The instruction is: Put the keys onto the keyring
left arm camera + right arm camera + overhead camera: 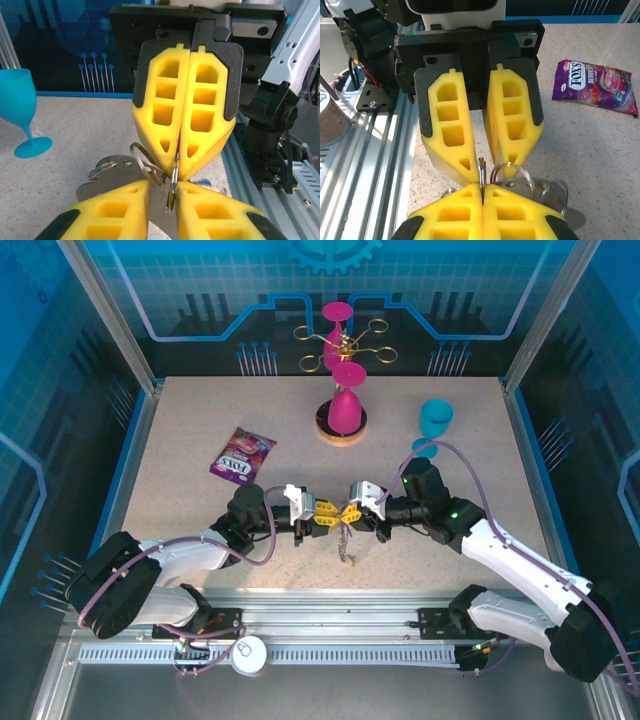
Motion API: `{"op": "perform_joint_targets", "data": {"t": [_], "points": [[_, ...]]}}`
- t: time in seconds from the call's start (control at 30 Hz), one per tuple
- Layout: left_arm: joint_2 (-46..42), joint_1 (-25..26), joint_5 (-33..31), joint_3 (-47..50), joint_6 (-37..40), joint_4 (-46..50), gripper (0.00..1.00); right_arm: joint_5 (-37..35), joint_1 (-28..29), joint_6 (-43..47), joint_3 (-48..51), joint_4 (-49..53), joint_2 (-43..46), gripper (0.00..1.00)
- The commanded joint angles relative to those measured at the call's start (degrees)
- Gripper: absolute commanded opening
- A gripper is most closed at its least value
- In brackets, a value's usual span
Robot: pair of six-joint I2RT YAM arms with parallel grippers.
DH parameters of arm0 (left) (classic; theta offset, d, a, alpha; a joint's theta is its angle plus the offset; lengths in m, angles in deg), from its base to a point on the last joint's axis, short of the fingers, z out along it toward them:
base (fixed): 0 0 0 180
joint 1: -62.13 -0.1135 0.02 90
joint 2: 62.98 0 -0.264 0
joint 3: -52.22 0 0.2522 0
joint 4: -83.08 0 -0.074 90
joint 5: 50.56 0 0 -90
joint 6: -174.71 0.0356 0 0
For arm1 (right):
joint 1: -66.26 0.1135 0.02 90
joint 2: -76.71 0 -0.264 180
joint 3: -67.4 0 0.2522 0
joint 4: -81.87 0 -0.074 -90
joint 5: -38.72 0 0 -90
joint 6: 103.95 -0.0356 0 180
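My two grippers meet tip to tip over the near middle of the table. The right gripper [354, 512] [482, 186] is shut on the keyring [481, 171], a thin metal ring seen edge-on [173, 186]. Facing it, the left gripper [328, 520] [163, 184] is open a little, and the keyring's edge lies in the gap against one of its fingers [210, 210]. The keys [107, 176] [555, 194] are flat silver pieces that hang below the pinch on a second, larger split ring [517, 171]. They dangle well above the tabletop [347, 545].
A purple sweet packet [242, 454] [597, 87] lies on the left part of the table. A pink goblet [344, 412] stands on a round base at the back, a teal goblet [435, 420] [20, 100] to its right. An aluminium rail [330, 610] runs along the near edge.
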Motion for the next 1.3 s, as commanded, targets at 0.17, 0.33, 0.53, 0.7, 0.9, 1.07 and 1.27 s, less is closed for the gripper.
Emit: {"op": "perform_joint_targets", "data": {"t": [0.17, 0.33, 0.53, 0.7, 0.9, 1.07, 1.27], "points": [[-5.3, 0.3, -2.2, -4.4, 6.2, 17.2, 0.14, -8.2, 3.3, 7.4, -10.1, 15.6, -4.8, 0.00], [-5.3, 0.3, -1.4, -6.1, 8.1, 22.0, 0.08, -10.8, 5.9, 9.6, -13.8, 19.5, -7.8, 0.00], [-5.1, 0.6, -0.7, -7.2, 9.8, 24.2, 0.00, -13.0, 7.7, 10.2, -17.9, 22.6, -10.9, 0.00], [-5.8, 0.7, -2.1, -2.0, 6.4, 11.1, 0.00, -3.9, 0.8, -1.5, -9.4, 9.1, -2.8, 0.32], [-3.7, 0.6, -2.2, 0.6, 2.2, 0.7, 0.00, 0.0, -1.0, -5.6, -2.9, 4.9, 0.7, 0.33], [-2.7, 0.7, -2.2, 0.8, 0.9, -2.3, 0.00, 0.4, -1.0, -6.7, -1.5, 5.4, -0.2, 0.31], [-3.0, 0.7, -3.4, 0.7, 0.0, -3.0, 0.00, 0.0, -0.6, -7.8, -1.5, 5.5, -1.5, 0.37]]}}
